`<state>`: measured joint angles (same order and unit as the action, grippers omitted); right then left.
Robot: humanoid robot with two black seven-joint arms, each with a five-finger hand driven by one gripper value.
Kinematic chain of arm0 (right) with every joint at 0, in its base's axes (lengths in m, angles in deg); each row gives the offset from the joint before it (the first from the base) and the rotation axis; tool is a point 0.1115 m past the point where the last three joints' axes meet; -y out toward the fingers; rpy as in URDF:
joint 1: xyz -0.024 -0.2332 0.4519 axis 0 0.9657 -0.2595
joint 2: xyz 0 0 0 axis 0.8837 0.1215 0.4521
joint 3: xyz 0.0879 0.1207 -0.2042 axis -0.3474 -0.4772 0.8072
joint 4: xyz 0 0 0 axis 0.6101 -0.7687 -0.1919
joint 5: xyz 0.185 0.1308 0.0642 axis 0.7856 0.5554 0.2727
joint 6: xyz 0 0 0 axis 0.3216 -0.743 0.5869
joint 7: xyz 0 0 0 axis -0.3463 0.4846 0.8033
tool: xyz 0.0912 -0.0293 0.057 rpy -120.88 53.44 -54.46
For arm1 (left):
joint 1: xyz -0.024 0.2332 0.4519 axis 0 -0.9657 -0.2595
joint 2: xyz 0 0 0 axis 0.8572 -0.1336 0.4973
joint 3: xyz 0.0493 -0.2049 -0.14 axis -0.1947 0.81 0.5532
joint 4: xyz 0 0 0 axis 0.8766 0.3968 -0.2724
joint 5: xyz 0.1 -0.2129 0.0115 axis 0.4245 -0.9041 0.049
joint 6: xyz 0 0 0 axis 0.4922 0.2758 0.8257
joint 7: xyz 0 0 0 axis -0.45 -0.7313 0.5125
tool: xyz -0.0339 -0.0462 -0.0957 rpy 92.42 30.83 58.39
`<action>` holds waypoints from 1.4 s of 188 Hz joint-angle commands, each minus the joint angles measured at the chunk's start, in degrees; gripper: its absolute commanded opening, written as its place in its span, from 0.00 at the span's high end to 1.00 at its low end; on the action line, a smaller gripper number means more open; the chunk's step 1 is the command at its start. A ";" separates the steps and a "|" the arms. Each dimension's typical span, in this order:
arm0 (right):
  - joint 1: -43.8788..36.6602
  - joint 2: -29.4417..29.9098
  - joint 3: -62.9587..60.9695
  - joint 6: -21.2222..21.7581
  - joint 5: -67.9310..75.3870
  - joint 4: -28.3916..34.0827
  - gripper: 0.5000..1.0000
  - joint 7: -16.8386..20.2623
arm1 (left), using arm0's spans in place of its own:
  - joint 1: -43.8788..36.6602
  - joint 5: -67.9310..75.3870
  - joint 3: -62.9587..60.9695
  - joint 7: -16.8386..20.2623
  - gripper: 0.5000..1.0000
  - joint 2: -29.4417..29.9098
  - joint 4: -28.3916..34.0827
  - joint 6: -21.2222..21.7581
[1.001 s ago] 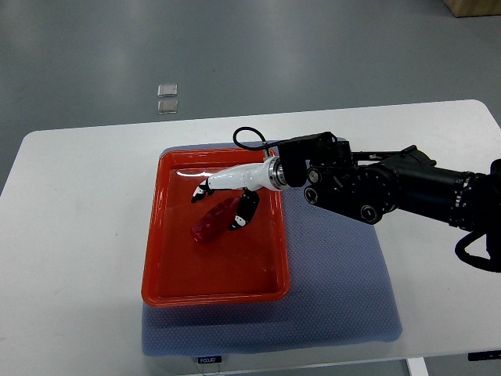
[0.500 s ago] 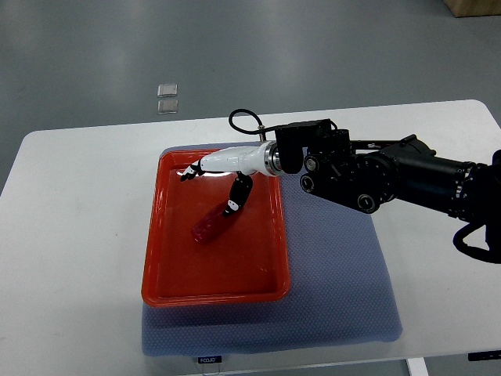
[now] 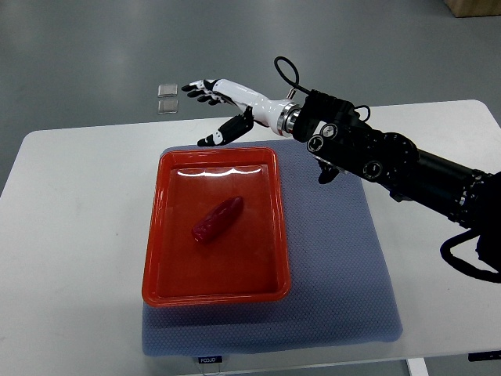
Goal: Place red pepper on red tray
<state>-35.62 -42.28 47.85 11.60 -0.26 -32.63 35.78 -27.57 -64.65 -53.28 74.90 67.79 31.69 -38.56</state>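
- Red pepper lies inside the red tray, roughly mid-tray, long axis diagonal, upper end toward the right wall. Nothing touches it.
- Tray sits on a blue-grey mat, on the mat's left part; its left wall runs along the mat's left edge. Glare streak on the tray floor near the far wall.
- Mat lies on the white table.
- Right robot hand: empty, fingers spread and relaxed, gripping nothing. White shell with black fingertips.
- Hand is raised beyond the tray's far edge, well apart from the pepper, over the table's far edge and the grey floor.
- Right arm: black, enters from the right edge, runs diagonally up-left over the mat's far right corner to the wrist. A black cable loops above the wrist.
- 2 small pale square pieces on the floor past the table, left of the fingertips, one just behind the other.
- Small label on the mat's near edge; print too small to read.
- Left robot hand: not visible.
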 commanded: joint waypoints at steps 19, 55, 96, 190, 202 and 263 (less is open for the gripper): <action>4.55 0.10 -14.31 -3.24 8.76 -0.25 0.17 0.00 | 0.00 0.01 0.00 0.00 0.00 0.00 0.00 -0.01; 7.72 -0.07 -24.86 -3.33 19.12 -0.43 0.17 0.44 | 0.00 0.01 0.00 0.00 0.00 0.00 0.00 -0.01; 10.00 -0.86 -27.41 -0.88 31.69 -2.71 0.17 0.88 | 0.00 0.10 0.00 0.00 0.00 0.00 0.00 -0.01; 14.57 -0.95 -27.93 9.41 44.62 -11.50 0.17 -1.14 | 0.00 0.01 0.00 0.00 0.00 0.00 0.00 -0.01; 15.19 -0.95 -27.67 9.59 44.18 -12.38 0.17 -3.77 | 0.00 0.01 0.00 0.00 0.00 0.00 0.00 -0.01; 16.60 -0.60 -27.85 8.45 44.62 -13.88 0.17 -6.24 | 0.00 0.01 0.00 0.00 0.00 0.00 0.00 -0.01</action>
<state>-19.18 -43.03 20.05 20.76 44.01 -46.39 29.60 -27.57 -64.65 -53.28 74.90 67.79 31.69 -38.57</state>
